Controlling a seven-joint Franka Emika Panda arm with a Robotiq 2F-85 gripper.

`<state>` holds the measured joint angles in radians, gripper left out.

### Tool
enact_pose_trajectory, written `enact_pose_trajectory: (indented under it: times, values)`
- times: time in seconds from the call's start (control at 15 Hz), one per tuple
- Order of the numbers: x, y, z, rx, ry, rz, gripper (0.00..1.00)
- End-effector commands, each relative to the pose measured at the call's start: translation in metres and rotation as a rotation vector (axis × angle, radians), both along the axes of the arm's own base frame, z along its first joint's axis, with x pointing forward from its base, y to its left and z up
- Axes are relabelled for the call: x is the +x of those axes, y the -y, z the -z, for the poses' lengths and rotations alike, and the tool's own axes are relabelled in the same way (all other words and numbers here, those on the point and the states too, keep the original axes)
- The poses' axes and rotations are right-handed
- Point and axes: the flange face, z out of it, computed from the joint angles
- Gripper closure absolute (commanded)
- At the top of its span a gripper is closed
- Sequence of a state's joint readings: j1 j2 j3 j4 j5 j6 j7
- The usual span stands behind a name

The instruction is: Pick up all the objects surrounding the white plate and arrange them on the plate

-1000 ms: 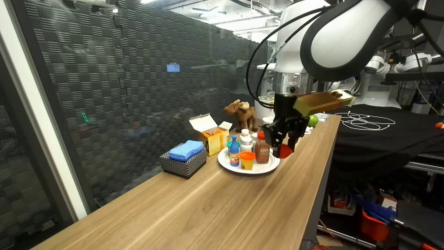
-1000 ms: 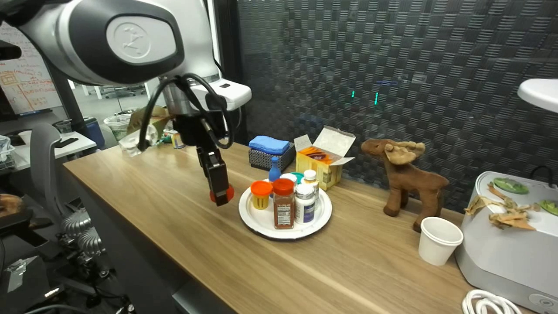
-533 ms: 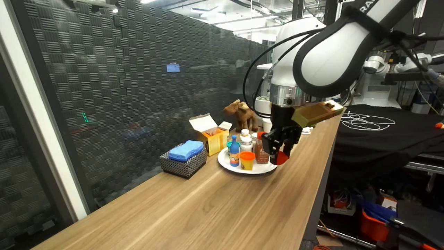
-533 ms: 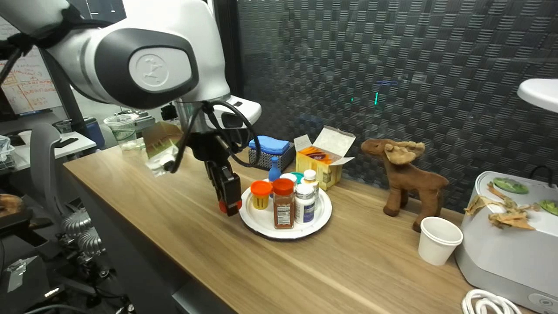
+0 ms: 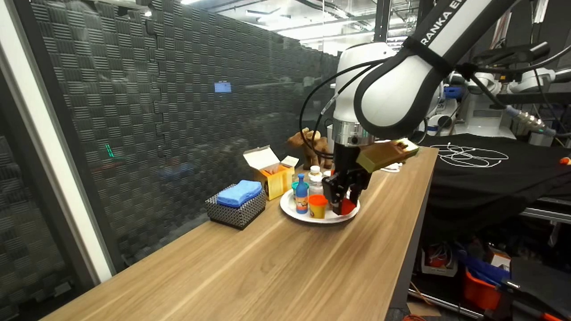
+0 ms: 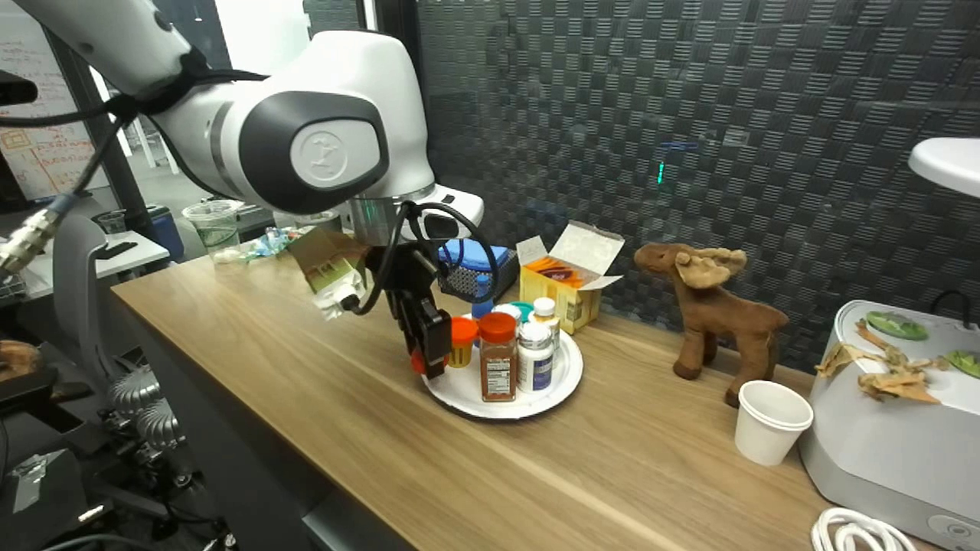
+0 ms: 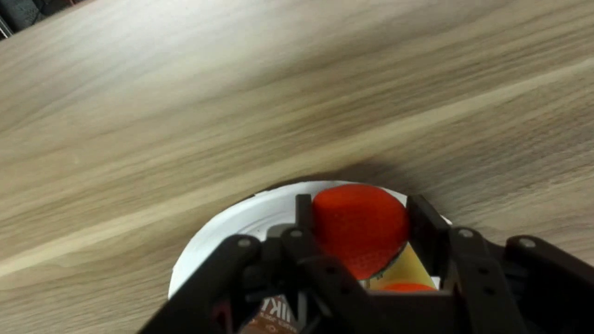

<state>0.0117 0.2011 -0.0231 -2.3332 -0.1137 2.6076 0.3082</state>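
The jaws have a round red object (image 7: 359, 229) pinched between them, one on each side of it. It is at the side of the white plate (image 6: 459, 394) that faces the counter's (image 5: 267, 267) open long edge; whether its underside touches the plate I can't tell. I'd guess it is light, and a fine dotted grain low on its surface makes me think of something slightly soft rather than glassy, so a moderate squeeze ought to do. With no flat sides, it is best held at its widest, about where the jaws have it; much higher and I think it could squirt out. The orange-lidded tub (image 5: 318, 206) near it looks light enough to be nudged aside, and the tall red-capped spice jar (image 6: 498, 363) perhaps easier to tip.

Only the wrist view lets me see both sides of the grip, with the plate's rim behind. In an exterior view the blue bottle (image 5: 302, 196) shows its label, while the jaws largely cover the spice jar. That jar stands in plain sight, next to a purple-labelled white bottle (image 6: 535, 358), in an exterior view where the blue bottle's lower part is hidden.
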Motion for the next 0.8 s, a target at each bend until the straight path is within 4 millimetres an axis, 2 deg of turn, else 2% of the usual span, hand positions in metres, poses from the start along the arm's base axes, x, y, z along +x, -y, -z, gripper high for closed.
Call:
enact_pose_trajectory:
  times: [0.0,0.47,0.53,0.6,0.73]
  values:
    - [0.018,0.003,0.0,0.006,0.033,0.0,0.72]
    - [0.023,0.006,0.011,-0.024,0.018,-0.012,0.72]
    - [0.023,0.005,0.012,-0.03,0.012,-0.02,0.32]
    - [0.022,0.004,0.013,-0.036,0.009,-0.031,0.2]
    - [0.02,0.0,0.014,-0.037,0.009,-0.052,0.06]
